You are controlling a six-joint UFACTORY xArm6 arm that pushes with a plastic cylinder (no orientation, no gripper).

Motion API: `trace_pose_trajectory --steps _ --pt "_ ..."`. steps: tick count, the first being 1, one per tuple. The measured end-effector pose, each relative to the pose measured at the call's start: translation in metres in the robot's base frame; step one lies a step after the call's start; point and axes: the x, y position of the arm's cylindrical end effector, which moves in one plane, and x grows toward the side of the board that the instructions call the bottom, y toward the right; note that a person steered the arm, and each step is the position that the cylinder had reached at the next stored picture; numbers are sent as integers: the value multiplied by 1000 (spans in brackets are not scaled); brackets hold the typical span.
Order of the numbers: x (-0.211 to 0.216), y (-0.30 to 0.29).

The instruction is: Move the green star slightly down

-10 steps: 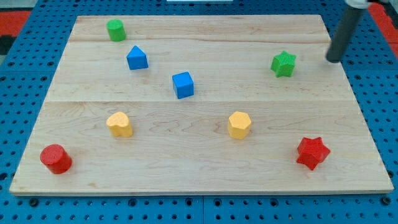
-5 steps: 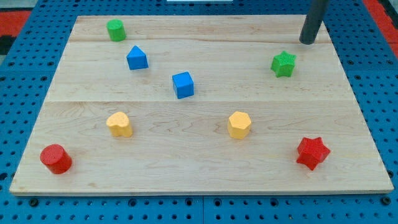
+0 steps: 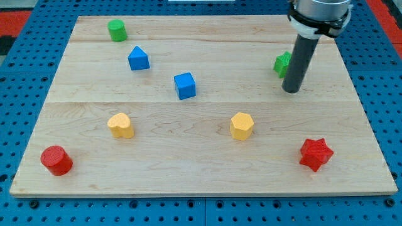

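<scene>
The green star (image 3: pixel 281 63) lies on the wooden board (image 3: pixel 201 157) at the view's upper right, its right part hidden behind my rod. My tip (image 3: pixel 291 90) rests on the board just below and slightly right of the star, very close to it; I cannot tell if the rod touches it.
A green cylinder (image 3: pixel 116 29) sits at top left. A blue house-shaped block (image 3: pixel 138 58) and a blue cube (image 3: pixel 184 85) lie left of centre. A yellow block (image 3: pixel 120 125) and a yellow hexagon (image 3: pixel 241 125) sit lower. A red cylinder (image 3: pixel 56 159) and a red star (image 3: pixel 315 154) sit near the bottom corners.
My tip moved from right of the star up and left to above and right of it, then down to just below the star. The star has not visibly moved.
</scene>
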Motion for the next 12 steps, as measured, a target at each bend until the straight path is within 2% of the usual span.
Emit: trace_pose_trajectory --steps 3,5,7,8,10,11,12 --pt "-64 12" --pt "-69 8" --pt "-58 -72" --pt "-58 -87" --pt "-58 -84" --pt "-92 -75" --pt "-100 -75"
